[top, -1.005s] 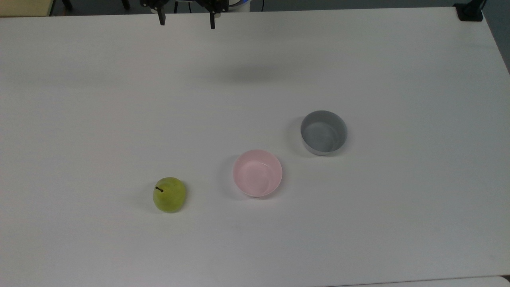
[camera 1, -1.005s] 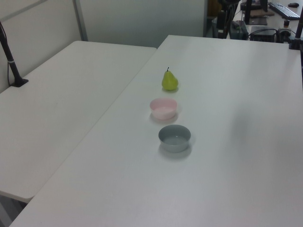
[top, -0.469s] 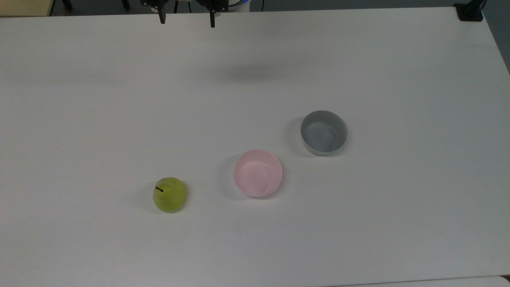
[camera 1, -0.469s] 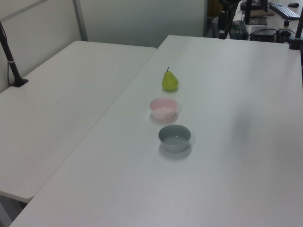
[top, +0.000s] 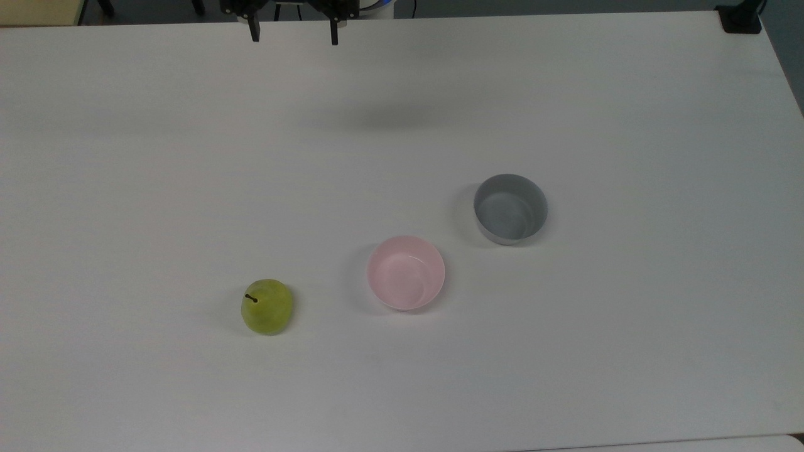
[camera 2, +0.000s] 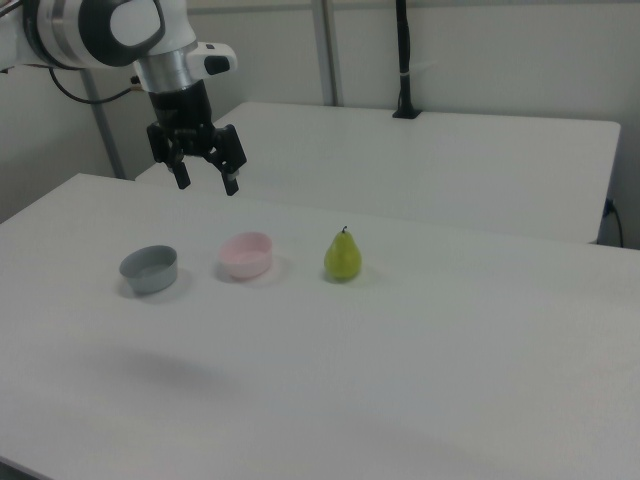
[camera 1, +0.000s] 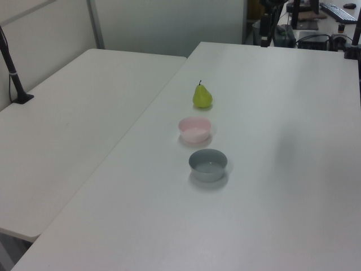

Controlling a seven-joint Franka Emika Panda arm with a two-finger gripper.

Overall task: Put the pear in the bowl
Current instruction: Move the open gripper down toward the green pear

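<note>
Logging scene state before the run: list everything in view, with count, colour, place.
yellow-green pear with dark stem: 1, upright on the white table, toward the top view's left of the bowls.
pale pink round bowl: 1, empty, between pear and grey bowl.
grey straight-sided bowl: 1, empty, at the top view's right of the pink bowl.
white table: 1, under all three.
second white table: 1, alongside, at the left view's left.
black pole with clamped base: 1, on the second table.
gripper: 1, black, open, raised above the table, holding nothing.

top view: steep overhead | left view, right view: oblique, different sides | shared: table point(top: 188, 157), both bowls
</note>
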